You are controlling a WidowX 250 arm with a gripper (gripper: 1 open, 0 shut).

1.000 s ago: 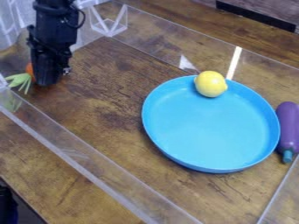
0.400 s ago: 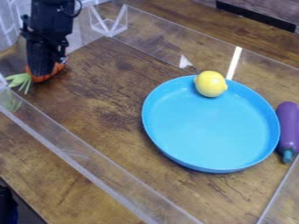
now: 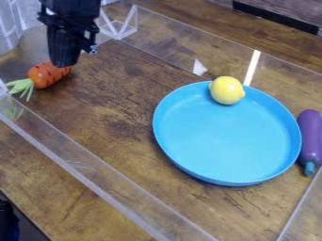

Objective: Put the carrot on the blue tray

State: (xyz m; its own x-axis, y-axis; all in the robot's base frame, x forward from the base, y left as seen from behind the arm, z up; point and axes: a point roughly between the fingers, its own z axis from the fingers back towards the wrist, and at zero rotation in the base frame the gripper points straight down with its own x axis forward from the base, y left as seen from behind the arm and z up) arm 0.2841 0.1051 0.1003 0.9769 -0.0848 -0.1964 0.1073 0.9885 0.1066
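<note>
1. Your gripper (image 3: 66, 62) hangs at the top left of the view, pointing pretty much straight down at the wooden table (image 3: 113, 122). It's a dark blocky thing and the fingertips blur into each other, so I honestly can't tell if the jaws are apart or together.
2. Nothing is in the gripper as far as I can see. The tips sit above and just to the right of the carrot (image 3: 45, 74), with no table showing between them.
3. The carrot is lying on its side on the table near the left edge. The orange body points toward the gripper and the pale green leafy top (image 3: 21, 88) sticks out to the lower left.
4. So the carrot is not on the blue tray (image 3: 227, 141). The tray sits well apart from it, over on the right half of the table.
5. A yellow round fruit (image 3: 227, 89) sits on the tray, up against the far rim.
6. A purple eggplant (image 3: 310, 137) lies on the table just beside the tray's right rim, its green stem end pointing toward the camera.
7. Clear plastic walls (image 3: 88, 169) run around the work area, and a thin white stick (image 3: 253, 67) stands just behind the yellow fruit.
</note>
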